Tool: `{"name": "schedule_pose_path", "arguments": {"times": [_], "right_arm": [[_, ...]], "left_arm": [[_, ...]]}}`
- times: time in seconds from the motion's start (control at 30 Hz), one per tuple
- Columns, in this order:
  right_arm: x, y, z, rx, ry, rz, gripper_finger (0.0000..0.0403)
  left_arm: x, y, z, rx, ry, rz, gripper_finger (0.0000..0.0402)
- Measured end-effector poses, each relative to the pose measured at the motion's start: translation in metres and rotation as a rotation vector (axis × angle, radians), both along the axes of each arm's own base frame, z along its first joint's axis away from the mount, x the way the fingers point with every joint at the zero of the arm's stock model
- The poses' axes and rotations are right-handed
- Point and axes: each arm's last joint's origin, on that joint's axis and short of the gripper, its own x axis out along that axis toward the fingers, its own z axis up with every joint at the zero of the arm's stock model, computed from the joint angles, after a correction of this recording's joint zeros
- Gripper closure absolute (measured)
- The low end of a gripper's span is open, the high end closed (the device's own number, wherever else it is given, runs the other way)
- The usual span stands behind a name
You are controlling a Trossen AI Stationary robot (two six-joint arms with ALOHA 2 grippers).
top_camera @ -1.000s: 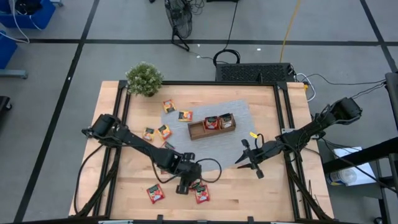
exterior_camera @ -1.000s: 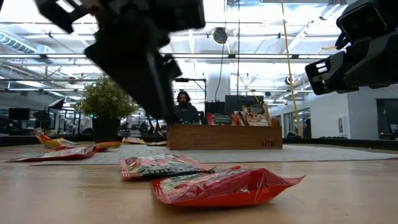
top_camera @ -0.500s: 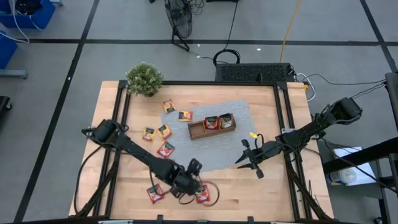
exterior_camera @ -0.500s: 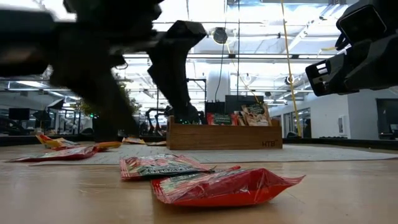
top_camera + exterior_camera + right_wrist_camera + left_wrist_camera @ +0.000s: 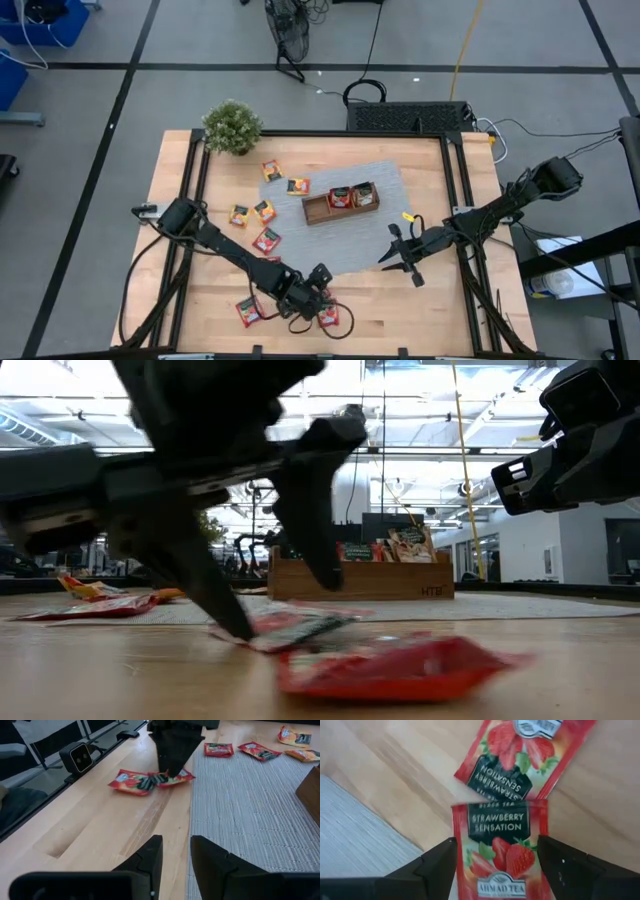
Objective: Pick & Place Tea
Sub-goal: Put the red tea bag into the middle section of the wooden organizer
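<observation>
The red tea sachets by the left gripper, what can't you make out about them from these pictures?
- High view: the left gripper covers the upper part of the near red sachet; print too small to read.
- Left wrist view: that sachet is cut off by the picture's edge; the far red sachet is cut off too.
- Low view: whether the open fingers touch the sachet is blurred.
- Right wrist view: the left arm hides where the two overlap.

Even, bright light is cast from ceiling strip lights [image 5: 90, 405], which are blown out in glare in the low view. The left gripper [image 5: 270, 575] is smeared by blur there, and only soft shadows are thrown on the table [image 5: 420, 305].
</observation>
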Motion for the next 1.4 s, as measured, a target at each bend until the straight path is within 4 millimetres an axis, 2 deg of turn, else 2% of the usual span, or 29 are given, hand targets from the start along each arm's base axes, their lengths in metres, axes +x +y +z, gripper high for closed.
{"name": "schedule_pose_path", "arguments": {"times": [0.13, 0.2, 0.37, 0.53, 0.67, 0.77, 1.0, 1.03, 1.2, 1.4], "right_arm": [[0.0, 0.0, 0.0, -0.001, 0.004, 0.0, 0.0312], [0.0, 0.0, -0.001, -0.003, 0.007, 0.0, 0.0312], [-0.001, 0.0, -0.002, -0.005, 0.015, 0.002, 0.0312], [-0.001, 0.0, -0.002, -0.007, 0.02, 0.003, 0.0312], [-0.001, 0.0, -0.002, -0.004, 0.024, 0.001, 0.0312], [-0.001, 0.0, -0.002, 0.007, 0.03, -0.004, 0.0312], [-0.001, 0.0, -0.003, 0.005, 0.035, -0.004, 0.0312], [-0.001, 0.0, -0.003, 0.005, 0.035, -0.004, 0.0312], [-0.001, 0.0, -0.003, 0.005, 0.036, -0.004, 0.0312], [-0.001, 0.0, -0.003, 0.005, 0.035, -0.004, 0.0312]], "left_arm": [[0.007, 0.007, -0.008, -0.136, 0.055, 0.056, 0.0133], [0.01, 0.012, -0.018, -0.201, 0.109, 0.107, 0.0141], [0.016, 0.024, -0.026, -0.374, 0.21, 0.242, 0.0165], [0.022, 0.035, -0.028, -0.451, 0.244, 0.343, 0.0186], [0.024, 0.039, -0.028, -0.467, 0.246, 0.379, 0.0214], [0.024, 0.04, -0.028, -0.442, 0.224, 0.374, 0.025], [0.025, 0.041, -0.032, -0.367, 0.173, 0.401, 0.0381], [0.025, 0.041, -0.032, -0.366, 0.172, 0.41, 0.039], [0.025, 0.042, -0.027, -0.343, 0.127, 0.465, 0.0398], [0.019, 0.05, 0.009, -0.284, 0.011, 0.569, 0.04]]}}
